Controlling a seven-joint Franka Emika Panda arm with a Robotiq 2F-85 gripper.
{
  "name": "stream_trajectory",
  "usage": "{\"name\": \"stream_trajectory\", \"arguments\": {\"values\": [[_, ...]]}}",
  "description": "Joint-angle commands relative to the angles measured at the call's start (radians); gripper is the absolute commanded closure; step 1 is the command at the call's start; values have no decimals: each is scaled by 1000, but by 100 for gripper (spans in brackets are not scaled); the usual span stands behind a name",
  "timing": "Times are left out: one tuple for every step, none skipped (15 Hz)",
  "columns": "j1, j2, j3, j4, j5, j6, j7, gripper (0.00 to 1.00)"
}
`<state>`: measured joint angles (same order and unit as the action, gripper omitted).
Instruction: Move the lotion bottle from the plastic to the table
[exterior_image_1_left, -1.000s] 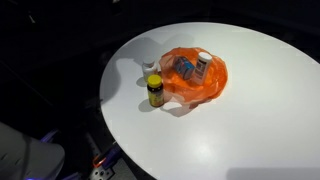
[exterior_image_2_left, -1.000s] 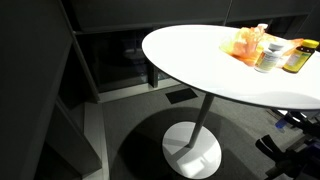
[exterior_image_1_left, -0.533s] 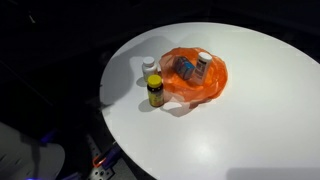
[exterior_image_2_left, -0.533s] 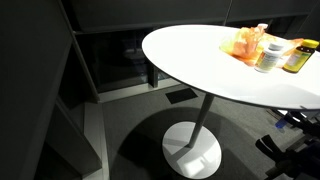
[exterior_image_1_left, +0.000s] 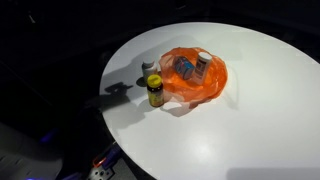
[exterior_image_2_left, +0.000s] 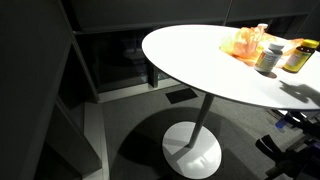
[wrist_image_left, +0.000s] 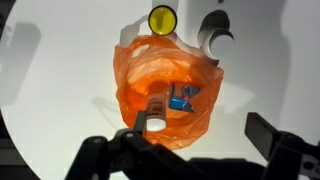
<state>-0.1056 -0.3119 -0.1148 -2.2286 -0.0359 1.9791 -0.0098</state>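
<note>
Table (exterior_image_1_left: 250, 110): one. Orange plastic bag (wrist_image_left: 140, 75), directly ahead of the gripper (wrist_image_left: 185, 152): one. Inside it: one white-capped bottle (wrist_image_left: 154, 115), one blue-labelled item (wrist_image_left: 181, 100). Beyond the bag: one yellow-lidded bottle (wrist_image_left: 161, 19), one white bottle (wrist_image_left: 217, 40).

Wrist overhead — exteriors oblique, table (exterior_image_1_left: 260, 110) shared

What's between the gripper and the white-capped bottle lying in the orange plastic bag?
In the wrist view, only the crumpled orange plastic bag itself lies between the open gripper and the white-capped bottle; nothing else sits there.
</note>
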Motion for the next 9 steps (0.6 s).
{"name": "stream_trajectory", "arguments": {"values": [[-10, 120, -29, 112, 0, 1, -70, 0], [-11, 144, -36, 128, 6, 3, -86, 0], [-13, 166, -43, 144, 11, 3, -101, 0], [-15, 184, -47, 156, 9, 1, -113, 0], [-17, 197, -49, 165, 9, -1, -122, 0], [-18, 204, -49, 174, 8, -4, -126, 0], [-18, 206, -48, 180, 5, -10, -127, 0], [-18, 187, -41, 137, 1, 12, -96, 0], [-19, 194, -42, 144, 1, 12, -98, 0]]}}
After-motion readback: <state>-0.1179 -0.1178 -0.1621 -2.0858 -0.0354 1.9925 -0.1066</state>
